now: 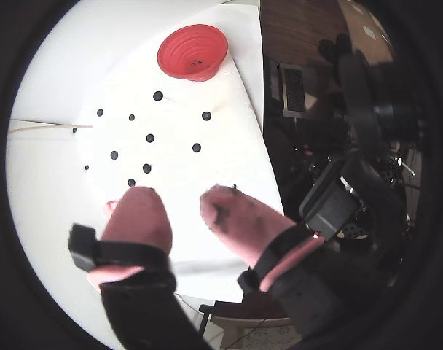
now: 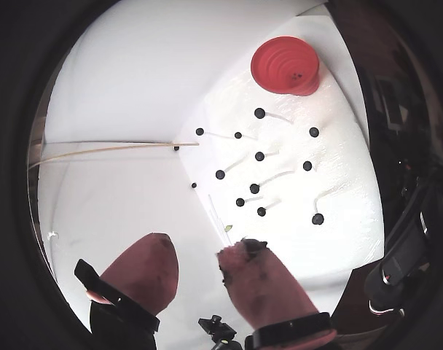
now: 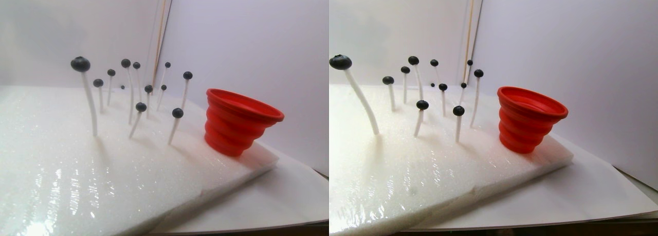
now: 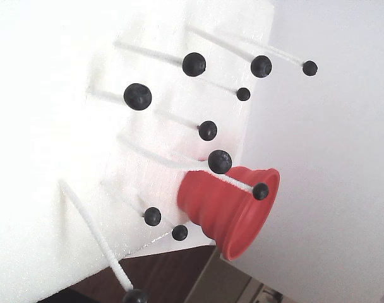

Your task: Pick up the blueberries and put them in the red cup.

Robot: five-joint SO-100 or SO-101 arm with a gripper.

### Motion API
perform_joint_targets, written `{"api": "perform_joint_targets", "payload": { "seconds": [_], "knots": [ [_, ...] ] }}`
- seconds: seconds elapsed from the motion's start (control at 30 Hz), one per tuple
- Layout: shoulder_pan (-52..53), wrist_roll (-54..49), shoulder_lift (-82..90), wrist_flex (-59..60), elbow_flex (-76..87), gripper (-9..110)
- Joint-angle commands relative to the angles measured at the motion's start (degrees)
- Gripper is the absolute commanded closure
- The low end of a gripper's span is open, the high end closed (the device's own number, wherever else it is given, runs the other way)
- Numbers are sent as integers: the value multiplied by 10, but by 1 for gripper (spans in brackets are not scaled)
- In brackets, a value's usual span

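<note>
Gripper (image 1: 183,200) agape; thirteen blueberries (image 2: 259,156), one red cup (image 1: 192,51).

matte blue-black blueberries (image 3: 80,64), thin white sticks (image 3: 90,106) under them, solid red ribbed cup (image 3: 237,122) at 3 o'clock of the cluster in the stereo pair view, glossy white foam pad (image 3: 103,164), pink dark-smudged fingertips (image 1: 138,219), black gripper (image 1: 176,198) body, pale wall (image 3: 247,35)
</note>
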Motion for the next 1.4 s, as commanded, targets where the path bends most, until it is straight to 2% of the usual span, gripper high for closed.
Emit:
{"api": "perform_joint_targets", "payload": {
  "seconds": [0.0, 0.67, 0.9, 0.97, 1.37],
  "knots": [
    [-10, -9, -4, -18, -3, 90],
    [-127, -25, -5, -25, -21, 89],
    [-130, -33, -7, -42, -28, 89],
    [-133, -47, -40, -84, -26, 90],
    [-175, -183, -100, -96, 11, 90]
  ]
}}
